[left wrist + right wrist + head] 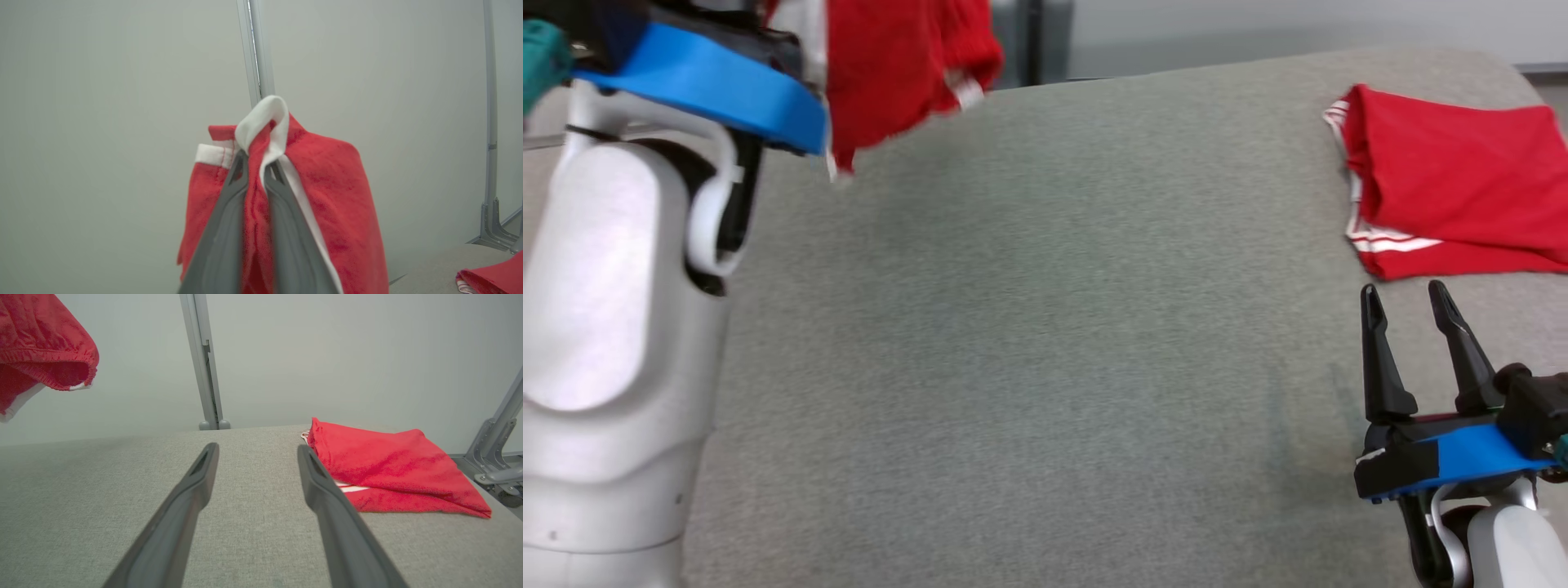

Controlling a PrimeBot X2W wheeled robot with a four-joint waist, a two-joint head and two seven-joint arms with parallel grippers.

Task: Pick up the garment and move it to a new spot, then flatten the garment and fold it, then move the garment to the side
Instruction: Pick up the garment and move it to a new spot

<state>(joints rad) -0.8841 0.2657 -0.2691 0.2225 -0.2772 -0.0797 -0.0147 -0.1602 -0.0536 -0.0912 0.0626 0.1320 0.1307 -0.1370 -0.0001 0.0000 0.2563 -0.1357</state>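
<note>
Across most of the head view, a grey cloth-covered table, bare in the middle. At the left, a pale left forearm raised high, with a blue band at the wrist. At the top left, lifted off the table, a red garment with white trim, hanging bunched in the air. Pinched at a fold of white hem by the left gripper, narrowed onto the cloth, with red fabric draped down either side of the dark fingers. On the far right of the table, well apart from the hanging garment, a folded red cloth with white stripes, lying flat. Low at the right, near the edge of that cloth, the right gripper, spread wide with nothing between the fingers, over bare table. Behind the table, a grey upright post against a pale wall.
</note>
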